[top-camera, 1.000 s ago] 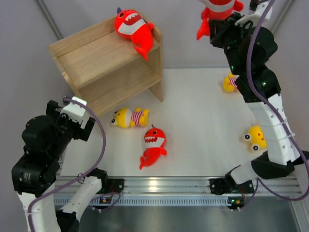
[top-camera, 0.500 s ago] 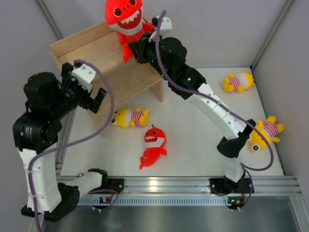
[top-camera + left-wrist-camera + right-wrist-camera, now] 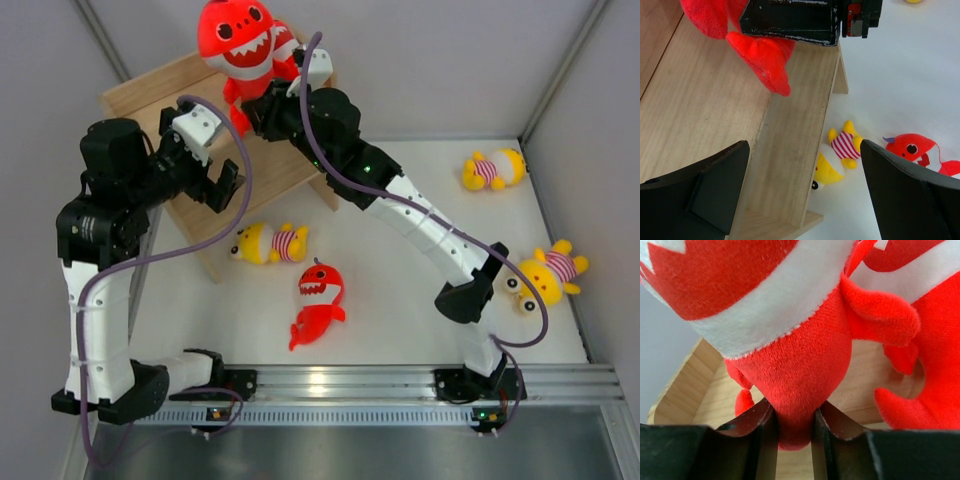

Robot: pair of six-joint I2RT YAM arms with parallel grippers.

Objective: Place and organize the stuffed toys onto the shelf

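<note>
My right gripper [image 3: 252, 105] is shut on the tail end of a red shark [image 3: 235, 40] and holds it upright over the top of the light-wood shelf [image 3: 140, 100]. In the right wrist view the shark's body [image 3: 795, 355] is pinched between the fingers [image 3: 794, 432]. A second red shark [image 3: 930, 340] lies on the shelf top beside it, mostly hidden in the top view [image 3: 287, 38]. My left gripper [image 3: 205, 180] is open and empty over the shelf's front [image 3: 705, 105]. A third shark [image 3: 320, 297] and a yellow doll [image 3: 268, 243] lie on the table.
Two more yellow dolls lie at the right, one far back [image 3: 493, 168] and one by the right wall [image 3: 545, 275]. The left wrist view shows the near doll [image 3: 837, 157] beside the shelf's side panel and the floor shark [image 3: 920, 152].
My right arm has swung left across the table with the shark to above the shelf top. My left arm has risen and moved in over the shelf, gripper open.
</note>
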